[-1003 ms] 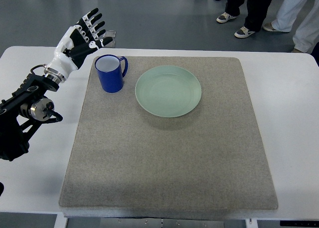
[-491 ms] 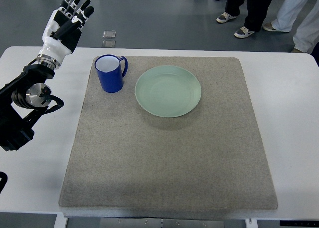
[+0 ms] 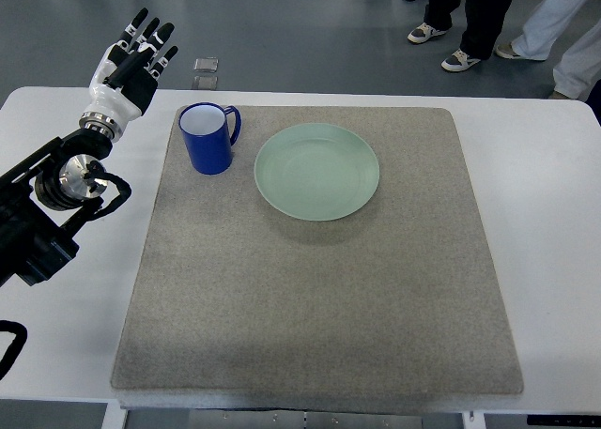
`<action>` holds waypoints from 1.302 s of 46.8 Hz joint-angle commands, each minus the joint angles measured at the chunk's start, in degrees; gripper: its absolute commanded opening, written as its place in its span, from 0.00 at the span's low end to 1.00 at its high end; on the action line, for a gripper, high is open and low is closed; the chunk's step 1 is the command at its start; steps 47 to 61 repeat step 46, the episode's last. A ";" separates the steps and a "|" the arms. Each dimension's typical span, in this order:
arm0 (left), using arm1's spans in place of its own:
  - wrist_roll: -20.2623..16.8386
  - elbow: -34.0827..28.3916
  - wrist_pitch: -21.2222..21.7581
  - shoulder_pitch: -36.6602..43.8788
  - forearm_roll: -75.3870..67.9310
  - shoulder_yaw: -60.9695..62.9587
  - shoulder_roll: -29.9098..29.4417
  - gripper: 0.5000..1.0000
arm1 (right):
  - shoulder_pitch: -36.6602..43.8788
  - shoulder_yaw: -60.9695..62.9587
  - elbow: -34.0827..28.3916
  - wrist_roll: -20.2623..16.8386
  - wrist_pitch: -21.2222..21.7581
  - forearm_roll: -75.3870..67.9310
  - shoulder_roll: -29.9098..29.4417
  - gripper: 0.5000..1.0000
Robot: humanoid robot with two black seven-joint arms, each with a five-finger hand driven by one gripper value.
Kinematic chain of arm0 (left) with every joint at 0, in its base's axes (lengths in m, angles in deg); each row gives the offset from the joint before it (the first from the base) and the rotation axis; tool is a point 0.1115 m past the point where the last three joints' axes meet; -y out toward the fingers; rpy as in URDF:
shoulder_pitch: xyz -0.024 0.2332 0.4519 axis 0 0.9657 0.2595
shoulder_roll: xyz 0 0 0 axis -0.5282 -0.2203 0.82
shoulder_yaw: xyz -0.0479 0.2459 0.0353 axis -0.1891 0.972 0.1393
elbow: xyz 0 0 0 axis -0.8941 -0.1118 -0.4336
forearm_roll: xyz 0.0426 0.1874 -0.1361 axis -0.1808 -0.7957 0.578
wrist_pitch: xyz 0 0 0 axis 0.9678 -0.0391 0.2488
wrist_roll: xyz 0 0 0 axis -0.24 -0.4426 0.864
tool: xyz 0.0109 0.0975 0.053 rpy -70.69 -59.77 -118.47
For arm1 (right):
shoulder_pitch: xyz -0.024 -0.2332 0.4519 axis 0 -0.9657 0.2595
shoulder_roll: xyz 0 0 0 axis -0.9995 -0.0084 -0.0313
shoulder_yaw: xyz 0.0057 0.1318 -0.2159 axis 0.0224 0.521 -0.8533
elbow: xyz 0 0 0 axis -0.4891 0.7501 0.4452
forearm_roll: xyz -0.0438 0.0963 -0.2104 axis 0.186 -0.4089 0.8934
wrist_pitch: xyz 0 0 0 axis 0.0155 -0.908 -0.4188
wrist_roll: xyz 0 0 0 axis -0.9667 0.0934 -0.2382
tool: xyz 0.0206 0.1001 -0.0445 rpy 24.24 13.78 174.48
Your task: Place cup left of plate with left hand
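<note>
Change since earlier: only the left hand (image 3: 130, 61) has moved. A second ago it was beside the cup's rim, then it moved farther out over the back edge of the surface, and now it has come back a little and stays well apart from the cup. Cup and plate have not shifted.

Hand state: the fingers (image 3: 150, 37) are stretched out and a bit spread, pointing away from the robot. They hold nothing.

Arm: the left arm (image 3: 56, 199) comes in from the left edge, dark, lying over the white surface (image 3: 545, 213).

Cup position: the blue cup (image 3: 208, 138) stands upright on the grey mat (image 3: 319, 298), near its far left corner, just beside the left of the plate (image 3: 317, 171) and not touching it. Judging from this, the placing looks already done and the hand is withdrawing.

Handling: the cup seems stiff, with smooth glossy walls that could slip, and it looks empty, so probably light. A hard knock may tip or chip it. The best hold is around the body from the left side, because the handle (image 3: 234, 124) points right toward the plate.

Hard to see: the cup's bottom inside is only a pale patch. The lower part of the arm is cut off by the frame. Some persons' legs and shoes (image 3: 460, 58) stand behind the surface, cut off at the top.
</note>
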 commanded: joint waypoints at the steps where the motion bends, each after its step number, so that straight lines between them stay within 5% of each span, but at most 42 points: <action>1: -0.17 -0.01 -0.53 -0.16 -0.09 -0.17 0.11 0.98 | 0.00 0.00 0.00 -0.03 0.00 0.04 0.00 0.86; 61: -0.17 -0.09 -0.97 -1.39 -0.79 -0.61 0.99 1.00 | 0.00 -0.26 -1.75 0.06 1.06 0.39 0.00 0.86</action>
